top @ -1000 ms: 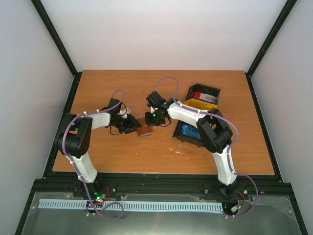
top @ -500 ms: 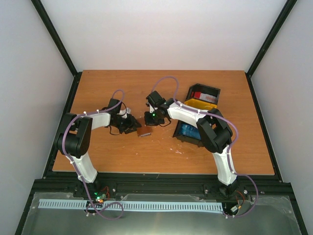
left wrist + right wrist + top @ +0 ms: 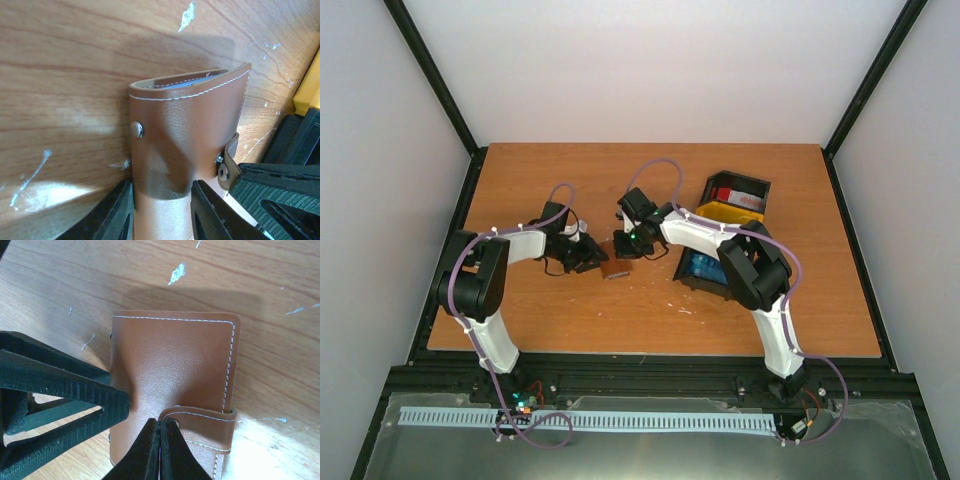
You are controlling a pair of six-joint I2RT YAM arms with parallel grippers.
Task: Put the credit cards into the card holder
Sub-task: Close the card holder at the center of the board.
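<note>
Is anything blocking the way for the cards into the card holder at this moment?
Yes: the card holder is folded shut, its cover closing off the inside. The left hand grips it, and the right hand is at its strap. The credit cards are already in the card holder.

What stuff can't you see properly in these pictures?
1. Inside the card holder: both wrist views show mostly its brown cover.
2. Whether the shut jaws of the right gripper pinch the strap: right wrist view, the jaws hide it.
3. Blue things in the black tray: top view, the right arm covers most.
4. Card holder from the top: too small.
</note>
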